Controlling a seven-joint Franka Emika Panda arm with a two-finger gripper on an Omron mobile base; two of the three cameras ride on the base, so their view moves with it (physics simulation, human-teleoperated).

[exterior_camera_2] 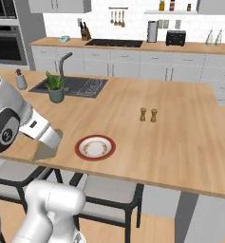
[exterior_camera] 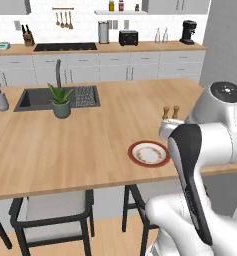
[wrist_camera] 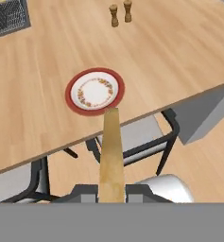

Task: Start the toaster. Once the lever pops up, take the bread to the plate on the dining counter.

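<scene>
In the hand view my gripper (wrist_camera: 112,196) is shut on the bread (wrist_camera: 111,151), a golden-tan slice seen edge-on and reaching away from the fingers. Its far end lines up with the near rim of the plate (wrist_camera: 94,91). The red-rimmed plate (exterior_camera: 149,153) (exterior_camera_2: 95,147) lies near the front edge of the dining counter (exterior_camera: 90,145) (exterior_camera_2: 180,142). My hand hovers just off that edge, over a stool. The black toaster (exterior_camera: 128,37) (exterior_camera_2: 175,37) stands far off on the back worktop.
Two wooden shakers (exterior_camera: 170,112) (exterior_camera_2: 148,114) (wrist_camera: 120,13) stand beyond the plate. A dark sink (exterior_camera: 40,97) and a potted plant (exterior_camera: 61,102) are at the counter's left. Dark-framed stools (exterior_camera: 55,210) (exterior_camera_2: 109,194) stand under the near edge.
</scene>
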